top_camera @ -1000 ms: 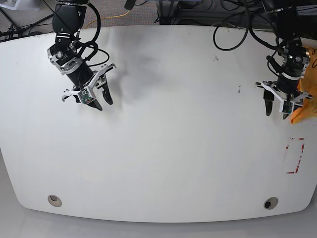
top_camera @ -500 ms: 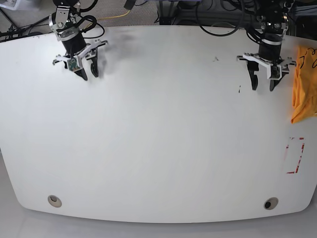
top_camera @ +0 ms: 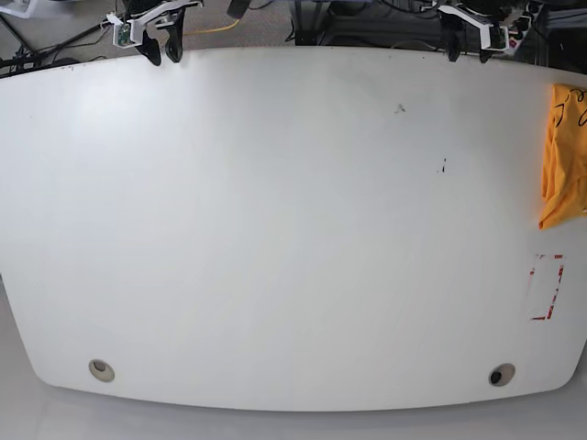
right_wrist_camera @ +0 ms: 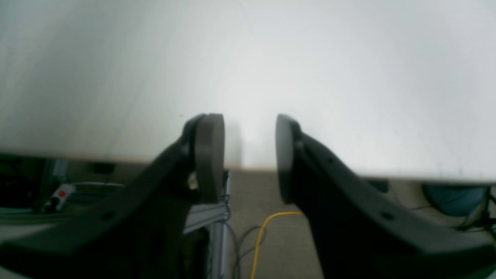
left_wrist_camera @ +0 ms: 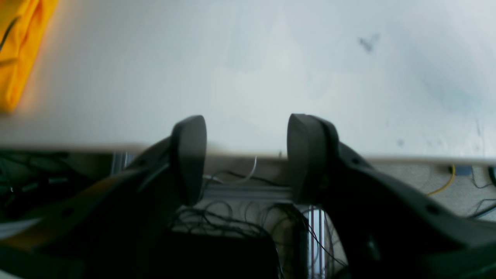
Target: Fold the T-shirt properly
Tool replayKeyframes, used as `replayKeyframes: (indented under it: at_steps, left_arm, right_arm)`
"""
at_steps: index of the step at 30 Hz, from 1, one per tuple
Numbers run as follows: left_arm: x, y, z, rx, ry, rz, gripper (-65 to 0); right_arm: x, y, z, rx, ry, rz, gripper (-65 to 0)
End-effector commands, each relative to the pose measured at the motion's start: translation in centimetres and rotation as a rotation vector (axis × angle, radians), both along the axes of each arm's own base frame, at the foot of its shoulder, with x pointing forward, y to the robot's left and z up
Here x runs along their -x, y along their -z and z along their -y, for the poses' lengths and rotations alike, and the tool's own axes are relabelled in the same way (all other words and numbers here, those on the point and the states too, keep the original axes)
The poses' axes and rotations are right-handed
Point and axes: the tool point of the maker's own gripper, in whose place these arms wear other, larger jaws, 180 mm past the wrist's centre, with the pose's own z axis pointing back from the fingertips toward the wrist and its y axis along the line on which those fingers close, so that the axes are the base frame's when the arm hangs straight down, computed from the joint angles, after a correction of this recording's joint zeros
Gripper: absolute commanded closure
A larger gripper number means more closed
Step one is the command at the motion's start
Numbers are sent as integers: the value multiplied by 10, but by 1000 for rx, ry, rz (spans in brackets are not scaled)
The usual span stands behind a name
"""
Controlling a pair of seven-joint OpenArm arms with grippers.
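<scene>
Bunched orange-yellow T-shirt [top_camera: 566, 156] at the white counter's [top_camera: 293, 238] right edge; left gripper [top_camera: 468, 41] and right gripper [top_camera: 158, 41], jaws parted and empty, at the far edge

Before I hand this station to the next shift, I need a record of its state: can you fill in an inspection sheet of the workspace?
Surface: white table, a few small dark marks, a red dashed rectangle near its right side, two round holes near the front edge.
Job's things: T-shirt, orange, bunched at the table's right edge, partly out of view.
Clutter: nothing seen.
Grippers: left gripper and right gripper at the table's far edge, both open and empty.
Cables: yellow cable and dark wires on the floor behind the table.
Surroundings: metal frame and carpet beyond the far edge.
</scene>
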Motion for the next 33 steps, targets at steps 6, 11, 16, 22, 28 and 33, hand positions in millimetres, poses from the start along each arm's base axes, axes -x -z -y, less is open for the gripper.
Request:
replayKeyframes:
  at_steps: [6, 11, 16, 22, 28, 33]
  left_arm:
    - [52, 15, -3, 3, -10, -175, -307]
    - [90, 64, -6, 36, -2, -415, -307]
    - [123, 115, -1, 93, 30, -569, -307]
    - [145, 176, 4, 146, 29, -718, -307]
    - [138, 216, -2, 122, 7, -784, -308]
    - [140, 238, 5, 125, 31, -823, -308]
  right_arm:
    - [65, 4, -4, -47, 35, -137, -209]
    - [112, 28, -20, -107, 54, -269, -209]
    - [148, 72, -42, -142, 10, -410, -209]
    - [165, 129, -52, -162, 18, -531, -209]
    - [152, 166, -59, -161, -5, -580, -209]
    - [137, 188, -53, -90, -20, -603, -209]
